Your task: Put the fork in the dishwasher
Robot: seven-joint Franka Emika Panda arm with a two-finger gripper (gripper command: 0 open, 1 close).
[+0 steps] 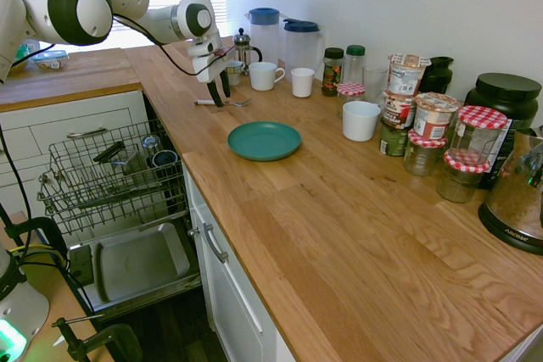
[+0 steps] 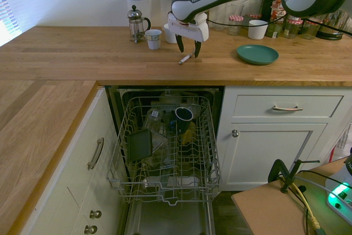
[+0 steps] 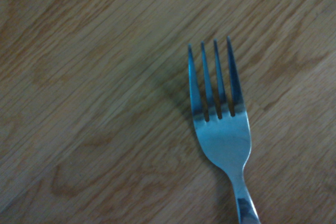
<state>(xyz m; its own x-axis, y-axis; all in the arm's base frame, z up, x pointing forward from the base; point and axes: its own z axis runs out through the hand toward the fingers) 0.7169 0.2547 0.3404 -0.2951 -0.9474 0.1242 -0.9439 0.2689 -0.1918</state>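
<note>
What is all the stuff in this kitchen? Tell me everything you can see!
fork: 1, silver, lying on the worktop under the hand
dishwasher: 1, grey wire rack pulled out, door down, some dishes inside
plate: 1, teal, on the worktop
mugs: 4, white, on the worktop
jugs: 2, clear with blue lids, by the wall
coffee press: 1, glass, beside the jugs
jars: several, some with red checked lids, by the wall
hand: 1, dark fingers, open, just above the fork
</note>
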